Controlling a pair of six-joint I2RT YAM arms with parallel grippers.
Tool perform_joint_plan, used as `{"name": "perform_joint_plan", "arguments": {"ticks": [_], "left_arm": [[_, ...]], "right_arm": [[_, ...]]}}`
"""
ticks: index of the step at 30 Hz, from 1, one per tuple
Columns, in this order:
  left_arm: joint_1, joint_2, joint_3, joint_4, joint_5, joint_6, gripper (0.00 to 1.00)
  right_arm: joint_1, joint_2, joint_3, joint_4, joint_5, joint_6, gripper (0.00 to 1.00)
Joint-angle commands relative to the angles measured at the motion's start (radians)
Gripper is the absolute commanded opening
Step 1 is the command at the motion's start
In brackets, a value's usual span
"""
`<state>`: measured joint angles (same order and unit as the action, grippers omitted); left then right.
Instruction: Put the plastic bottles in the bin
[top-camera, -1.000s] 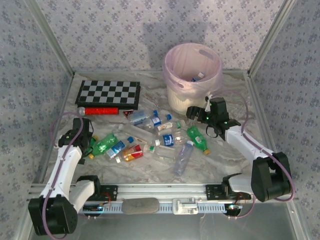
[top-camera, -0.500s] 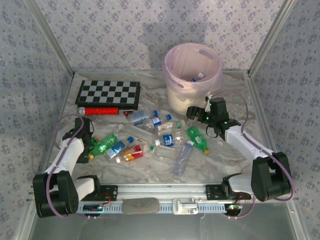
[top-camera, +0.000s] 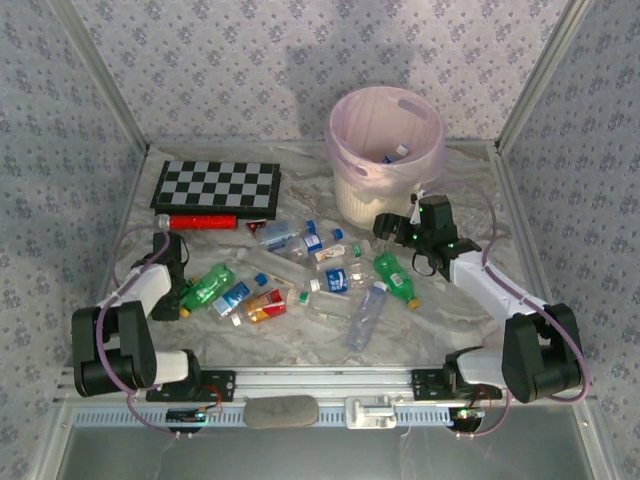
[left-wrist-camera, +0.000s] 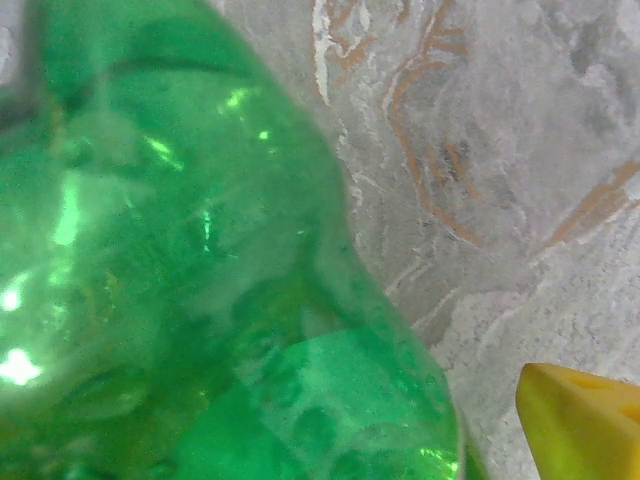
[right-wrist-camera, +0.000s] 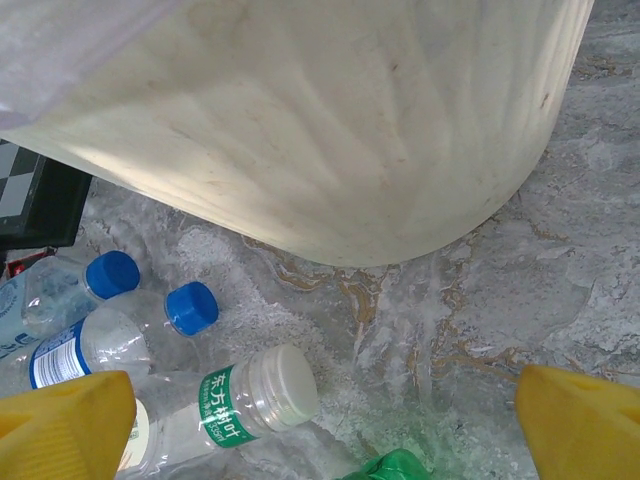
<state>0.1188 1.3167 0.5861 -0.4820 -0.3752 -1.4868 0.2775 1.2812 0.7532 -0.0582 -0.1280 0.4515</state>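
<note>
Early stage: 1 blue-capped bottle (top-camera: 397, 154) is seen in the bin (top-camera: 358, 200); roughly 12 plastic bottles (top-camera: 365, 315) are left on the table (top-camera: 470, 310). The right gripper (right-wrist-camera: 322, 420) is spread wide and empty; the left gripper (top-camera: 180, 285) is set against the green bottle (left-wrist-camera: 180, 280), and its fingers are wide open; whether they are starting to close cannot be told.

Marbled table (top-camera: 300, 165): bin (top-camera: 375, 200) at the back just right of centre, chessboard (top-camera: 217, 187) far left, red stick (top-camera: 202, 222), bottles (top-camera: 365, 315) scattered centre.

The plastic bottles (top-camera: 366, 315), clear, green, one orange-red, lie scattered on the desk (top-camera: 435, 330); the pink-lined cream bin (top-camera: 355, 197) stands upright behind them
</note>
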Motion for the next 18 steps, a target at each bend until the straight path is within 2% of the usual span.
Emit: {"name": "perform_joint_plan", "arguments": {"ticks": [1, 7, 14, 18], "left_arm": [[0.008, 0.036, 0.0, 0.055, -0.008, -0.025, 0.9], [0.008, 0.061, 0.008, 0.069, -0.007, -0.05, 0.77], [0.008, 0.035, 0.02, 0.063, -0.035, -0.05, 0.57], [0.008, 0.007, 0.033, 0.062, -0.059, -0.031, 0.5]], "right_arm": [[0.005, 0.005, -0.006, -0.023, 0.019, -0.01, 0.99], [0.005, 0.005, -0.005, -0.022, 0.023, -0.01, 0.99], [0.005, 0.012, -0.002, -0.019, 0.016, -0.007, 0.99], [0.005, 0.007, -0.002, -0.021, 0.013, -0.007, 0.99]]}}
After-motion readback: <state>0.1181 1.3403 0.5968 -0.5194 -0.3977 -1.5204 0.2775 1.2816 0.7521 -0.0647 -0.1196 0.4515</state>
